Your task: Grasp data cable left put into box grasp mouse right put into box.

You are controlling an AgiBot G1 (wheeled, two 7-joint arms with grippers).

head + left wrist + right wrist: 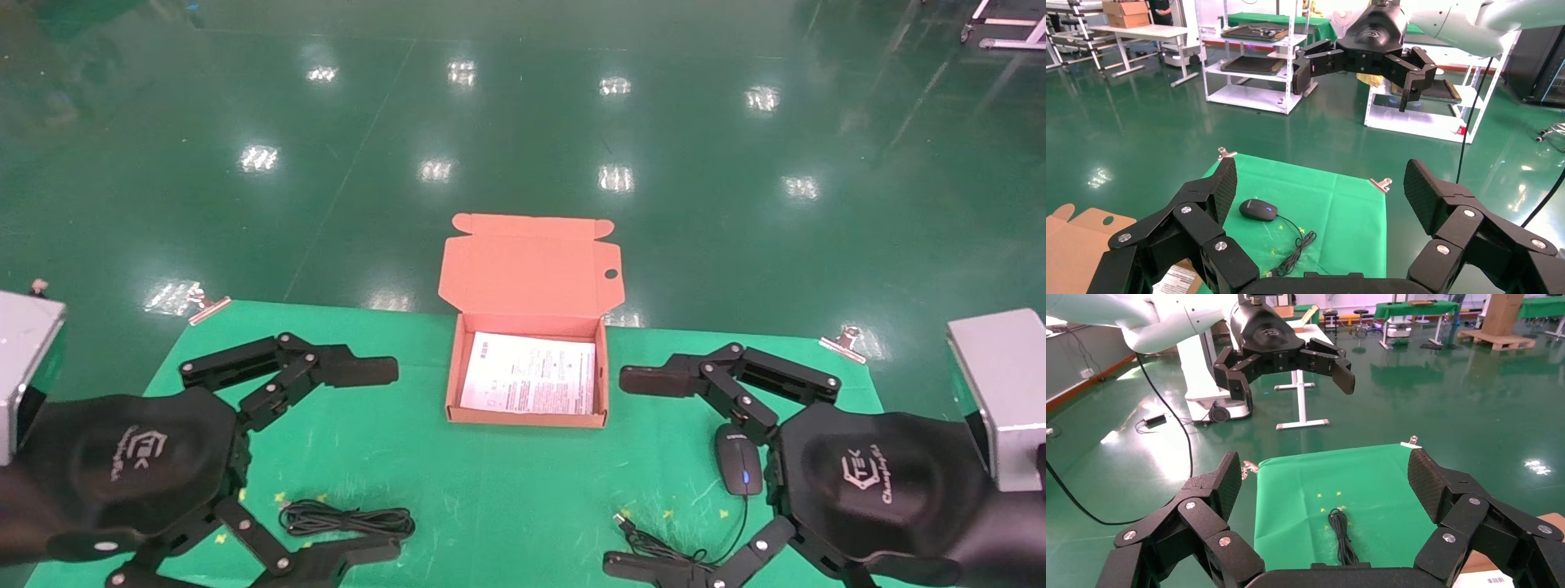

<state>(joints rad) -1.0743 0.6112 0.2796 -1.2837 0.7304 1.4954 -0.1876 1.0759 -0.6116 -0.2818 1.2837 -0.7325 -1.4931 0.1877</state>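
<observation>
The box (603, 376) stands open at the table's far middle, lid up, with a white leaflet (529, 374) inside. The data cable (347, 520) lies coiled on the green cloth at front left; it also shows in the right wrist view (1342, 536). The black mouse (738, 470), its wheel lit blue, lies at front right with its cord (654, 543) trailing toward the front edge; it also shows in the left wrist view (1258, 209). My left gripper (372, 461) is open and empty above the cable's left side. My right gripper (633, 472) is open and empty, high above the mouse's side of the table.
A green cloth (507, 490) covers the table, held by metal clips (204, 306) at the far corners. Beyond the far edge is glossy green floor. Grey arm housings (1001, 392) sit at both sides of the head view.
</observation>
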